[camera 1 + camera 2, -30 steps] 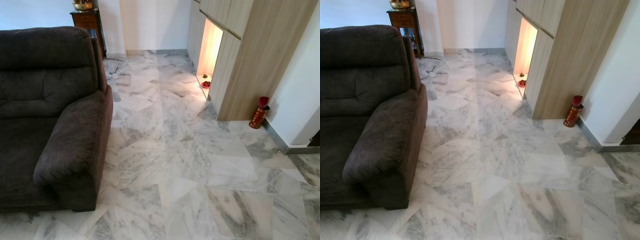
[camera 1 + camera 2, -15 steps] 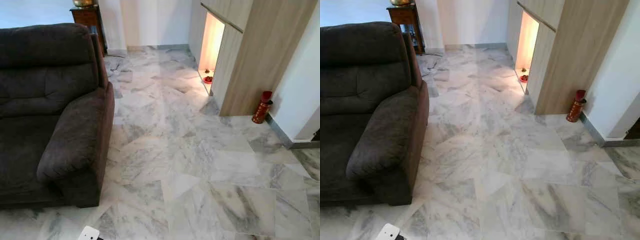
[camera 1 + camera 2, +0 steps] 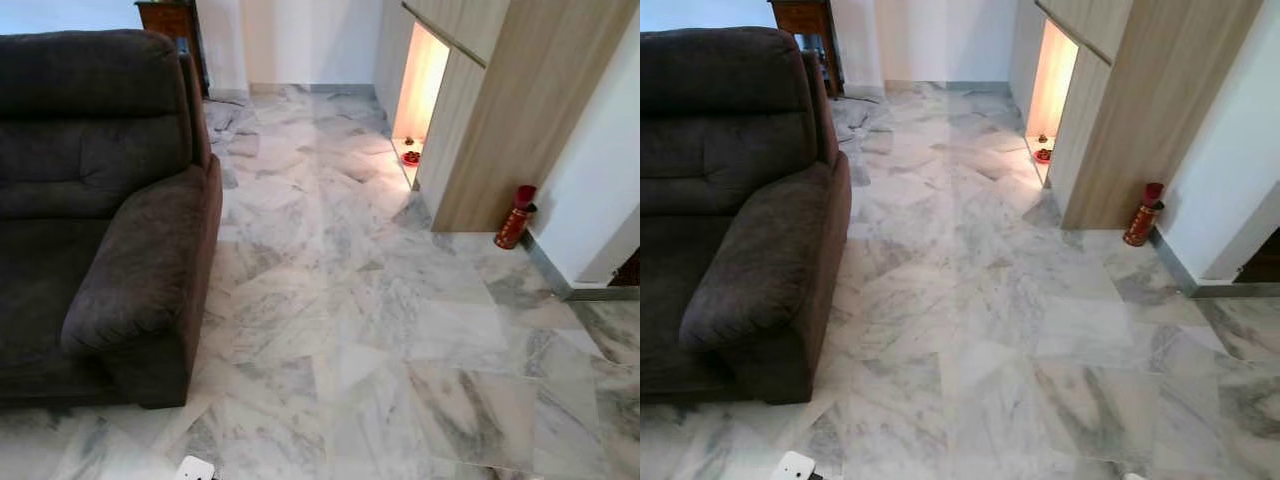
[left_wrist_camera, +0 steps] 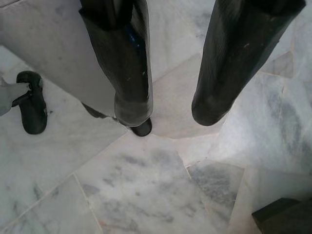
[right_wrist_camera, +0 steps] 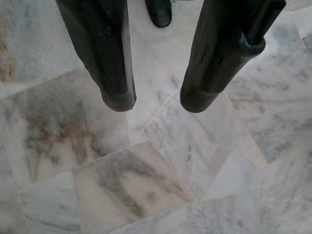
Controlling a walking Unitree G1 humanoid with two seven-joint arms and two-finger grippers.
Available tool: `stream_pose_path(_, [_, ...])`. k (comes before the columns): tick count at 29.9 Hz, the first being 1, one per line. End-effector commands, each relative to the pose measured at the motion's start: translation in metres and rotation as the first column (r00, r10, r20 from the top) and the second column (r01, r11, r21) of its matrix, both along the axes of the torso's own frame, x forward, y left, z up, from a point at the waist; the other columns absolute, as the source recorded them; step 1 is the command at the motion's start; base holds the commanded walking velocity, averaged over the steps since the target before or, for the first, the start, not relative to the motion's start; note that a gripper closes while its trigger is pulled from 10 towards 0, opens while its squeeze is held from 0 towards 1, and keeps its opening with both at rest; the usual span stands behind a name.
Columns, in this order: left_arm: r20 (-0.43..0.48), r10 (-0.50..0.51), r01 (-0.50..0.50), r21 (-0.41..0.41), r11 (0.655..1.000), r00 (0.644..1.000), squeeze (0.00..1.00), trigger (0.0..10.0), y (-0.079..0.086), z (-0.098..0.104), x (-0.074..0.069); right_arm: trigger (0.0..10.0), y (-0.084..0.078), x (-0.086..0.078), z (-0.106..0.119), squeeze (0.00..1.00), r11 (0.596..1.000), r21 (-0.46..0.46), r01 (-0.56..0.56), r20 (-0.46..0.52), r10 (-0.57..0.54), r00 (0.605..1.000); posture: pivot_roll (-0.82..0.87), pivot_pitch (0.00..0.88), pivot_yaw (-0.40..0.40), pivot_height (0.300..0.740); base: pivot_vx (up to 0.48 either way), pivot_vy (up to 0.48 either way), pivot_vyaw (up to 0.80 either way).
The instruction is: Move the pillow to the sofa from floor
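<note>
A dark brown fabric sofa stands at the left, its padded armrest nearest the marble floor. The sofa seat is bare. In the left wrist view my left gripper hangs open over the pale tiles, with nothing between its fingers. My right gripper also stands open above the floor, holding nothing. A small white object pokes in at the bottom edge of the eye views.
A wooden cabinet with a lit niche lines the right wall. A red cylinder stands at its foot. A dark wooden side table sits behind the sofa. The black fingertips of my grippers hang over the tiles below.
The whole picture has shifted, so the camera has moved and tipped further down. The white object has come into view at the bottom edge. Nothing in the room has moved.
</note>
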State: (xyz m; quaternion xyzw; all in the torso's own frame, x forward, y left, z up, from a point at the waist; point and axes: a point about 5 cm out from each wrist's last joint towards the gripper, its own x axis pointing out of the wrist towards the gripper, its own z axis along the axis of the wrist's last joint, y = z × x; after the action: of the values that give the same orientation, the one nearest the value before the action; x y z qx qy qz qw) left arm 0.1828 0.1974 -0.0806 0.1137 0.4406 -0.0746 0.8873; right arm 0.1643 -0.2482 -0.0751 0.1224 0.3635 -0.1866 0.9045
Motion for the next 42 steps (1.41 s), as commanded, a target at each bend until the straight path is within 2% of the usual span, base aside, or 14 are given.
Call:
stream_pose_path(1, [-0.016, 0.022, -0.022, 0.008, 1.000, 1.000, 0.00, 10.0, 0.003, -0.003, -0.006, 10.0, 0.007, 0.000, -0.002, 0.00, 1.000, 0.024, -0.004, -0.006, 0.004, 1.000, -0.06, 0.029, -0.034, 0.740, 0.000, 0.000, 0.00])
stream_pose_path(4, [-0.013, 0.035, -0.034, 0.010, 0.999, 0.999, 0.00, 10.0, 0.007, -0.002, -0.007, 10.0, 0.016, 0.000, -0.005, 0.00, 0.999, 0.046, -0.002, -0.008, 0.002, 1.000, -0.05, 0.033, -0.023, 0.740, 0.000, 0.000, 0.00])
stream_pose_path(8, [-0.061, 0.025, -0.023, 0.046, 0.999, 0.998, 0.00, 10.0, 0.014, -0.005, -0.014, 10.0, 0.027, -0.001, -0.008, 0.00, 0.997, 0.072, -0.006, -0.022, 0.008, 1.000, -0.06, 0.037, 0.000, 0.740, 0.000, 0.000, 0.00])
stream_pose_path(13, [-0.101, -0.010, 0.016, 0.066, 0.998, 0.995, 0.00, 10.0, 0.017, -0.007, -0.019, 10.0, 0.029, -0.003, -0.009, 0.00, 0.997, 0.078, 0.003, -0.025, -0.001, 1.000, -0.06, 0.039, 0.015, 0.740, 0.000, 0.065, 0.00])
stream_pose_path(18, [-0.125, -0.034, 0.046, 0.087, 0.995, 0.992, 0.00, 10.0, 0.019, -0.008, -0.023, 10.0, 0.027, -0.007, -0.011, 0.00, 0.996, 0.080, 0.039, -0.036, -0.036, 0.999, -0.06, 0.038, 0.017, 0.740, 0.000, 0.480, 0.00])
stream_pose_path(36, [-0.158, -0.031, 0.050, 0.117, 0.992, 0.987, 0.00, 10.0, 0.028, -0.009, -0.026, 10.0, 0.033, -0.004, -0.011, 0.00, 0.996, 0.086, 0.021, -0.035, -0.018, 0.999, -0.04, 0.025, 0.031, 0.740, 0.000, 0.480, 0.00])
stream_pose_path(42, [-0.153, -0.033, 0.052, 0.119, 0.992, 0.988, 0.00, 10.0, 0.025, -0.008, -0.023, 10.0, 0.036, -0.005, -0.012, 0.00, 0.994, 0.108, 0.027, -0.039, -0.023, 0.999, -0.03, 0.032, 0.038, 0.740, 0.000, 0.480, 0.55])
